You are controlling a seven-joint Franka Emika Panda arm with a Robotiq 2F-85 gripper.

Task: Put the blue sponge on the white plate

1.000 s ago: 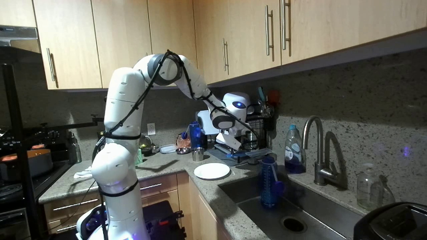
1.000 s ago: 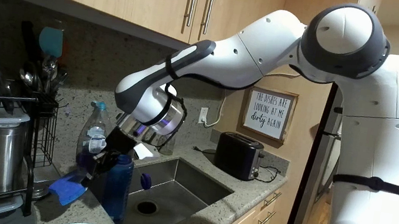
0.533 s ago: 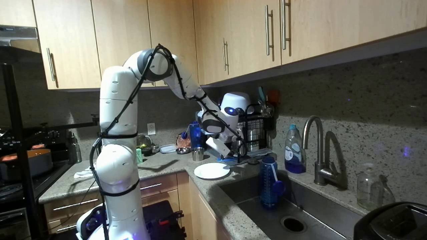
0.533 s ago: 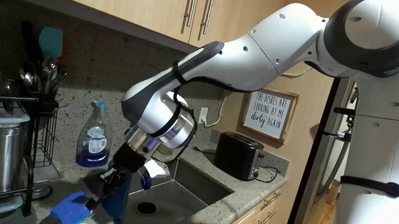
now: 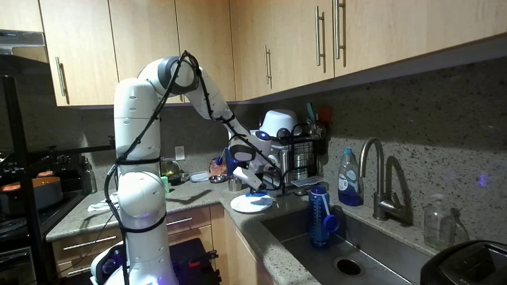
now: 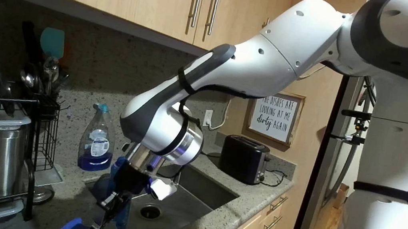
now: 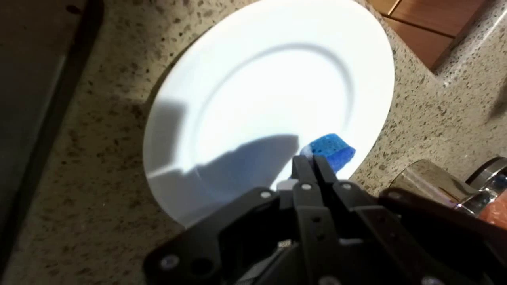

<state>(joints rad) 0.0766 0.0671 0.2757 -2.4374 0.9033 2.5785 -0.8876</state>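
We see the end effector (image 7: 311, 159) with its fingers nearly together, pinching the blue sponge (image 7: 331, 147) between the tips. Just below the end effector, the white plate (image 7: 269, 95) sits on the surface (image 7: 103, 170); we cannot tell whether the sponge touches it.

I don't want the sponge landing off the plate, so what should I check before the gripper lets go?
1. Blue sponge secured: ok, the gripper is shut on it.
2. White plate flat on the speckled countertop: ok.
3. Sponge centred over the plate: not ok, it appears nearer the edge.
4. Sponge touching the plate: cannot tell.
5. Steel cup apart from the plate: ok, countertop shows between them.
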